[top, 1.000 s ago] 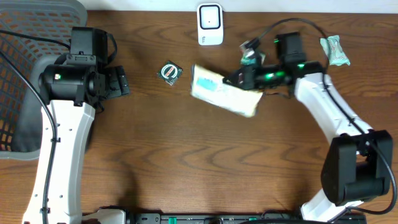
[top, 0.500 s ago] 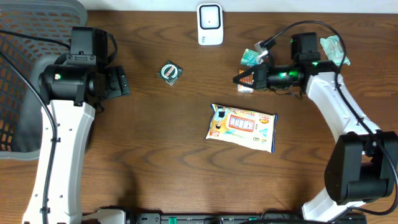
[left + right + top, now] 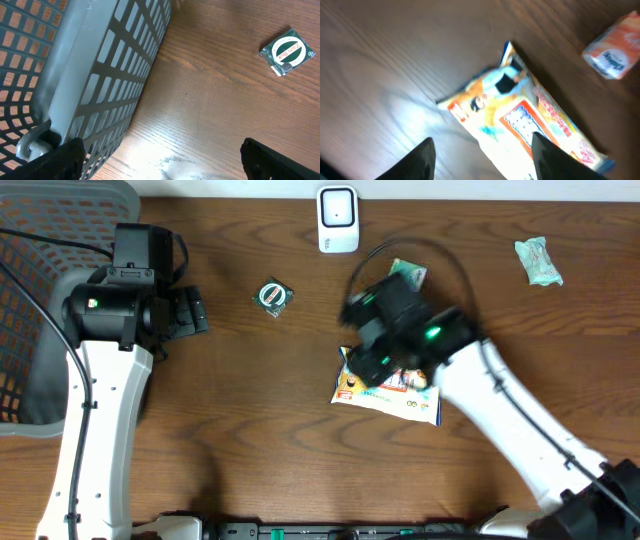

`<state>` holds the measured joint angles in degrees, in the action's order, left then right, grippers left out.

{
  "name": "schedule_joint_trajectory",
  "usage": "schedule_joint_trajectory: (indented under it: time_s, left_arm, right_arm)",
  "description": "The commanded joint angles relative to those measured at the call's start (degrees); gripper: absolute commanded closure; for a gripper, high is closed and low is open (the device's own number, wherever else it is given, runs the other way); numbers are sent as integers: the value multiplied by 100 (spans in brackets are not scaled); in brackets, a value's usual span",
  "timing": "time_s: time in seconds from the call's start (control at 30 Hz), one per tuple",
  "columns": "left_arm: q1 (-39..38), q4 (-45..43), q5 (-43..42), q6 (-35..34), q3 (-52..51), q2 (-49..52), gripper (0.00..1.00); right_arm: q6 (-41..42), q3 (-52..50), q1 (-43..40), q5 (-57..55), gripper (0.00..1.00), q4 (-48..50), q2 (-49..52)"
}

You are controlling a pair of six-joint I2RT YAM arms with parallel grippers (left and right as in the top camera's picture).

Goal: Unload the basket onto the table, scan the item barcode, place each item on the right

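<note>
R arm [image 3: 385,345] now over snack pack [image 3: 415,395].

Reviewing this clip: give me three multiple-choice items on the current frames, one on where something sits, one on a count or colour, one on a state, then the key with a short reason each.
1. Where does the scanner stand?
A. At the table's far edge, centre
B. Inside the basket
C. Under the left arm

2. What are the main colours of the small round-labelled packet?
A. Red and yellow
B. Green and white
C. Blue and black

3. How is the snack bag now?
A. Lifted in front of the scanner
B. Lying flat on the table under the right gripper
C. Dropped in the basket

Key:
1 A, the overhead view shows it at the top middle, clear of the basket.
2 B, the left wrist view shows a white disc on green.
3 B, the right wrist view shows it flat on the wood below the open fingers.
</note>
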<state>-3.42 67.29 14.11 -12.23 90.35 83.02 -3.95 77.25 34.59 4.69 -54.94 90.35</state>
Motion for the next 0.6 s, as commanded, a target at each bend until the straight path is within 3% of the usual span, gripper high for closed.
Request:
schedule_joint_trajectory:
  time_s: [0.0, 0.03, 0.1, 0.17, 0.27, 0.57]
  left_arm:
    - [31, 20, 96, -33, 52, -42, 2]
    - [31, 20, 96, -33, 52, -42, 2]
    - [31, 20, 96, -35, 52, -42, 2]
    - [31, 20, 96, -33, 52, -42, 2]
    - [31, 20, 96, -33, 52, -42, 2]
    - [31, 20, 96, -33, 52, -42, 2]
  right_arm:
    - [-125, -186, 752, -1773, 36, -151, 76]
    - [-125, -391, 1047, -2162, 12, -127, 92]
    - [-125, -682, 1368, -2723, 2, -50, 103]
    - [-125, -1255, 1818, -3558, 1, 260, 136]
    - [-127, -1832, 2096, -3926, 1, 647, 138]
    - [-177, -3228, 1996, -4568, 1, 2597, 140]
